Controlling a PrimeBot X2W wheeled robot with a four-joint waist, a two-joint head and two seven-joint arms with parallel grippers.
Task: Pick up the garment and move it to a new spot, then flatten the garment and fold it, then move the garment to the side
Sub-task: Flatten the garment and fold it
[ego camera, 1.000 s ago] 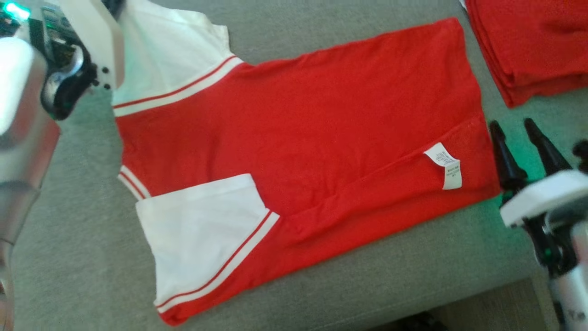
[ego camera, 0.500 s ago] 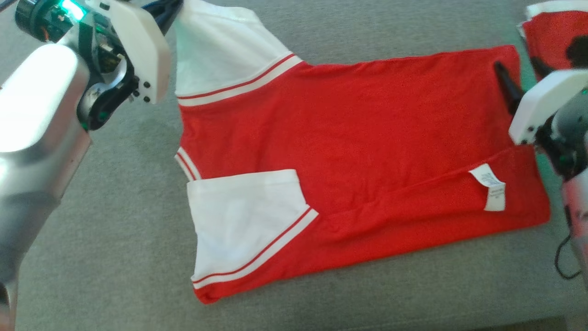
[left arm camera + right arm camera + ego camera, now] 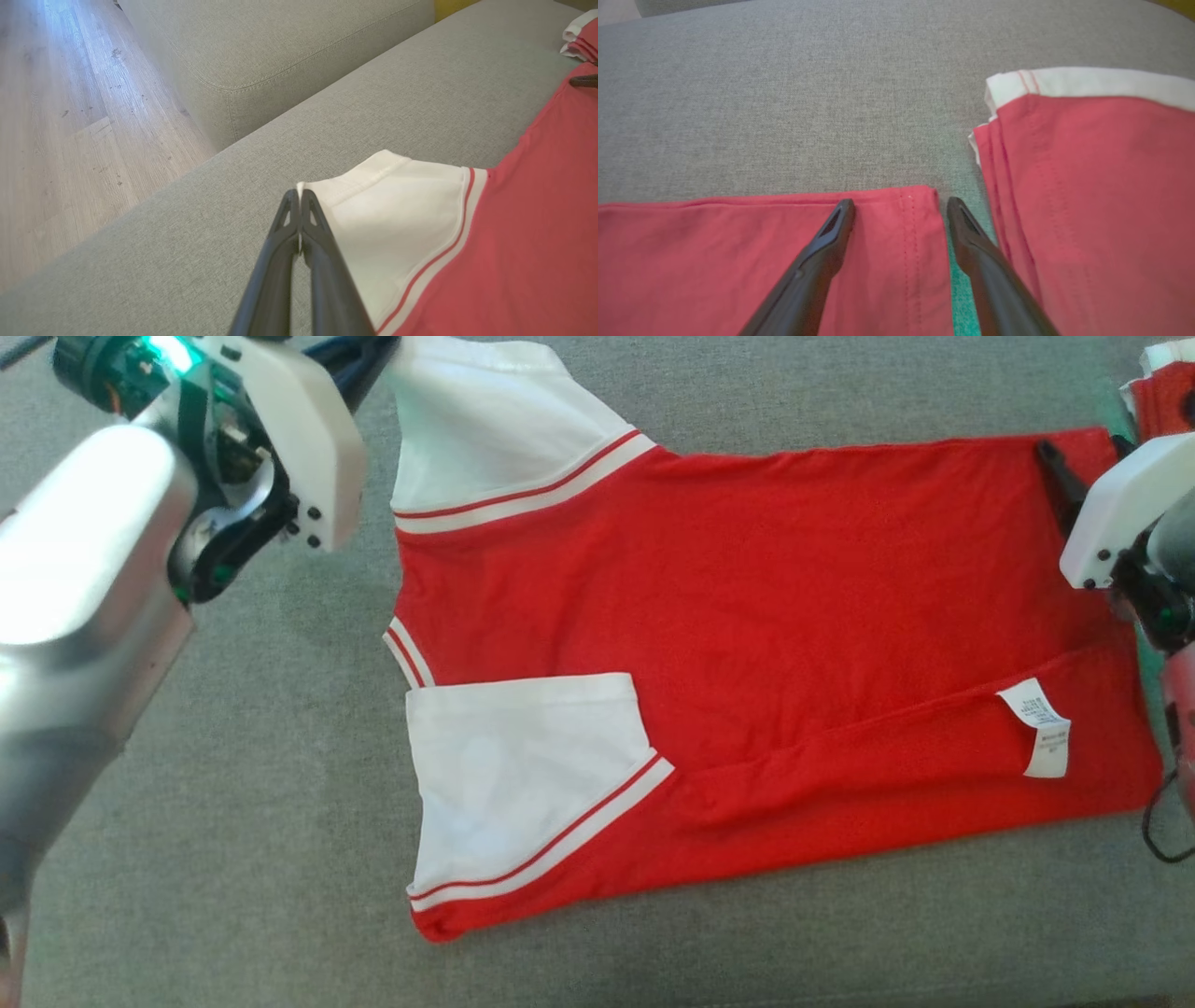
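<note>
A red garment (image 3: 747, 616) with white sleeves lies spread on the grey sofa seat (image 3: 233, 803). Its near long side is folded over, showing a white label (image 3: 1041, 728). My left gripper (image 3: 373, 355) is shut on the corner of the far white sleeve (image 3: 485, 429). In the left wrist view, the left gripper (image 3: 299, 192) pinches the edge of that sleeve (image 3: 397, 214). My right gripper (image 3: 1083, 457) stands open over the garment's far right hem corner. The right wrist view shows this right gripper (image 3: 901, 205) straddling the corner of the garment (image 3: 738, 256), with nothing held.
A pile of folded red and white garments (image 3: 1087, 186) lies just right of the hem corner, with its edge in the head view as the pile (image 3: 1167, 392). A sofa cushion block (image 3: 303, 56) and wooden floor (image 3: 70, 116) lie beyond the sleeve. A dark cable (image 3: 1158, 840) hangs at the right edge.
The camera has shifted, sliding the whole picture. Relative to the garment, my right gripper went from beside the near hem corner to the far hem corner. The left gripper stays on the sleeve.
</note>
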